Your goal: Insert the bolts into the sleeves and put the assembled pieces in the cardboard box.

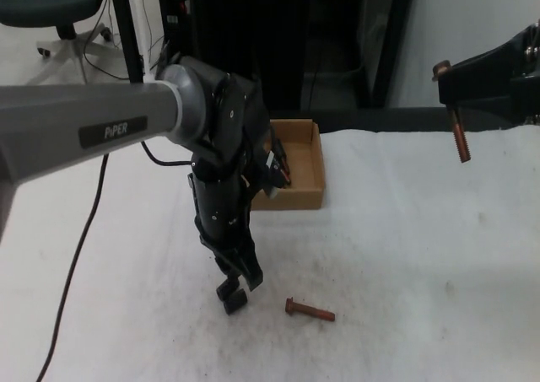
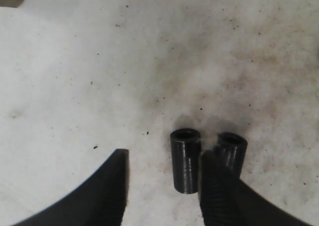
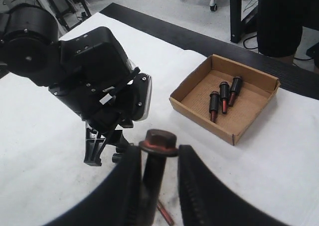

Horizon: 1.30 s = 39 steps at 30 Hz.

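Sleeve-pickup step: left end effector [image 2: 164, 161], fingers apart, straddles one sleeve [image 2: 186, 158] lying on the table [image 2: 99, 61]; right end effector [image 3: 155, 158] clamps a bolt [image 1: 461, 137] aloft, well apart; next move likely needs closing on that sleeve without disturbing its neighbour [image 2: 233, 146].

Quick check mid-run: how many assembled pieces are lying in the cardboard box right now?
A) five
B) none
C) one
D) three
D: the right wrist view shows three assembled pieces lying side by side inside the cardboard box.
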Tool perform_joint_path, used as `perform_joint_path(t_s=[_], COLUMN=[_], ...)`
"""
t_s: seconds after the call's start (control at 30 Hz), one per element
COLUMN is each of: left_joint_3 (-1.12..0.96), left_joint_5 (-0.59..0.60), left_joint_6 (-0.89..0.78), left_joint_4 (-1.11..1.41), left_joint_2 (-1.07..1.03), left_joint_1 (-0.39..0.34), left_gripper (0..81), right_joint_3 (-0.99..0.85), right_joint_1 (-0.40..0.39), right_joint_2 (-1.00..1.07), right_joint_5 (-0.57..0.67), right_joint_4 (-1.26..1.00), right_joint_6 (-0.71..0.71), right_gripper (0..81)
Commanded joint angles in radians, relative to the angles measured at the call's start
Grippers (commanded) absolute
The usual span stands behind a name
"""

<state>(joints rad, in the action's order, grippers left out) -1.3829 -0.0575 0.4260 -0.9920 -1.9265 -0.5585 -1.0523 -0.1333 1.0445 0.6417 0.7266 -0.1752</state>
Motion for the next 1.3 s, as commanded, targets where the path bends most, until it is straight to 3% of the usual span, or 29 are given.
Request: perform_joint_path(t_s=[0.0,1.27], left_joint_3=[-0.01,0.001], left_joint_5=[-0.016,-0.016], left_joint_6=[0.025,0.028], left_joint_4=[-0.003,-0.021], left_joint_2=[-0.003,-0.073], left_joint_1=[-0.005,-0.005], left_gripper=[41.6,41.0], right_joint_3=[0.001,0.069], right_joint_1=[0.003,0.003], right_joint_2=[-0.012,-0.012], right_joint_5=[0.016,0.016], right_joint_4=[-0.006,-0.035], right_joint_6=[-0.001,0.004], right_gripper=[0.9,0.9])
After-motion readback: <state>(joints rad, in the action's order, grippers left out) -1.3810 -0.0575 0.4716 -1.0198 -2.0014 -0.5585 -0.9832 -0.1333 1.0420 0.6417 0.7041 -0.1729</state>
